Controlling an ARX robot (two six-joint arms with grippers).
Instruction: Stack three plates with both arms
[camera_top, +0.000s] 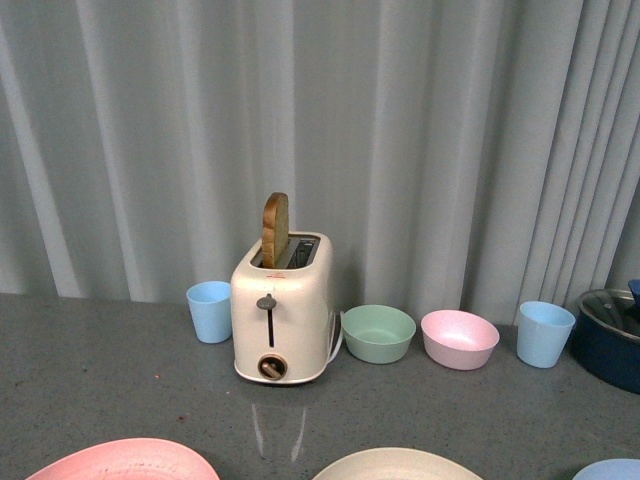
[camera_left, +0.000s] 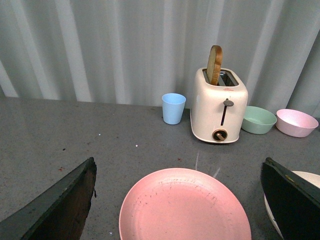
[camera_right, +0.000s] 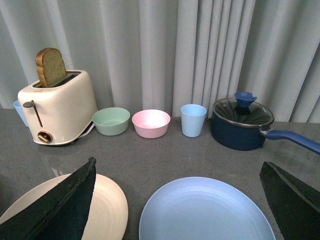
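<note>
Lying flat and unstacked along the near worktop (camera_top: 100, 360) were the pink plate (camera_left: 185, 207) at left, the cream plate (camera_right: 107, 202) in the middle and the light blue plate (camera_right: 207, 210) at right, all wide, shallow and matte. The left pincer (camera_left: 178, 161) hung spread over the pink one and the right pincer (camera_right: 177, 162) hung spread over the light blue one, both empty. Risk judged: low rims flush to the worktop might let a grip slip, shoving one plate into its neighbour.

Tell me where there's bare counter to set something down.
Widest bare patch: the grey countertop left of the light blue cup and cream toaster, behind the round pink plate. A bare strip runs between that plate, the cream plate, the light blue plate and the back row. Crowded: toaster, small green bowl, small pink bowl, second blue cup, dark blue lidded pot.
</note>
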